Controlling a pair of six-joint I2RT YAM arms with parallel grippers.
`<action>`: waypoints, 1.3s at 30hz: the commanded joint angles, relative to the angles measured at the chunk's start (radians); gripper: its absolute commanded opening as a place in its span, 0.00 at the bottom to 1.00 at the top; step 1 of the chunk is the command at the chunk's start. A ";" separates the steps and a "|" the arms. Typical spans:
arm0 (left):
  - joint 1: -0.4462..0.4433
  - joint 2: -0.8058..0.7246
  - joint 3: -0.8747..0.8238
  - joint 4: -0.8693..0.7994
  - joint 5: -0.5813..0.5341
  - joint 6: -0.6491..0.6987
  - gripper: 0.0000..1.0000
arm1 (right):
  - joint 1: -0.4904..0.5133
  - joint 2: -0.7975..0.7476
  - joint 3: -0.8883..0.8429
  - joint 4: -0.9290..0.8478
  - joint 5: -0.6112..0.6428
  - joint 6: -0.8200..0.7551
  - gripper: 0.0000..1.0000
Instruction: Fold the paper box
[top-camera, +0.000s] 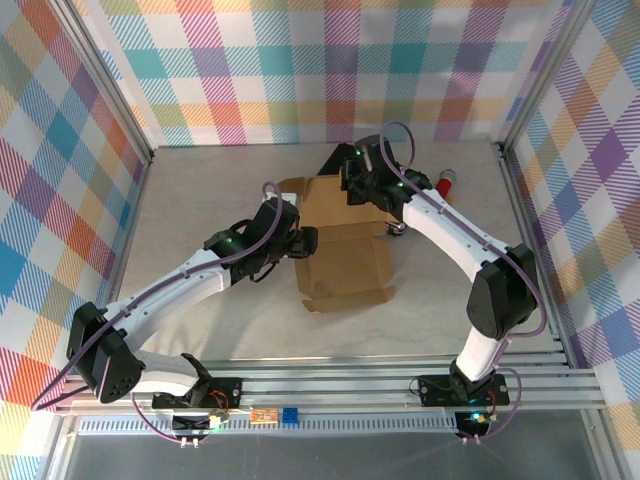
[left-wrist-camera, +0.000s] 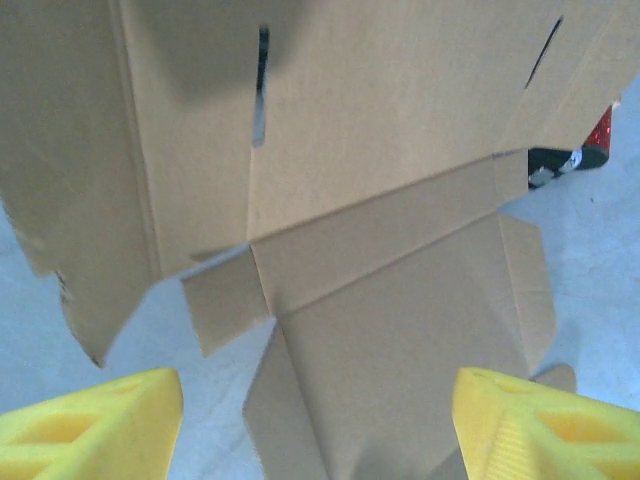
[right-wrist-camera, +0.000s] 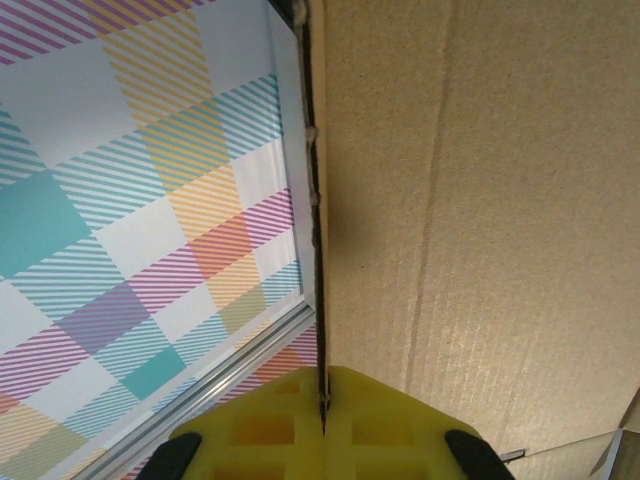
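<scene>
The paper box (top-camera: 345, 265) is a brown die-cut cardboard sheet lying mid-table, its far part raised. My right gripper (top-camera: 357, 187) is at that far edge. In the right wrist view its yellow fingers (right-wrist-camera: 260, 430) are shut on the thin edge of the sheet (right-wrist-camera: 500, 200). My left gripper (top-camera: 303, 241) is at the sheet's left side. In the left wrist view its yellow fingers (left-wrist-camera: 100, 420) stand wide apart, open, with the creased panels and slits of the box (left-wrist-camera: 380, 200) ahead and below them, nothing clamped.
A red and black object (top-camera: 446, 183) lies at the back right of the table, seen past the sheet's corner (left-wrist-camera: 598, 135). Checked walls and aluminium frame rails (top-camera: 120, 130) enclose the grey tabletop (top-camera: 200, 200).
</scene>
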 joint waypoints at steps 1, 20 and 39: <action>0.047 0.026 -0.065 0.015 0.112 -0.129 0.71 | -0.004 0.020 0.045 -0.050 -0.016 0.022 0.00; 0.198 0.169 -0.095 0.205 0.207 -0.047 0.63 | -0.024 0.060 0.149 -0.221 -0.070 0.048 0.00; 0.109 0.251 0.064 0.112 0.087 0.029 0.34 | -0.027 0.089 0.168 -0.210 -0.091 0.058 0.00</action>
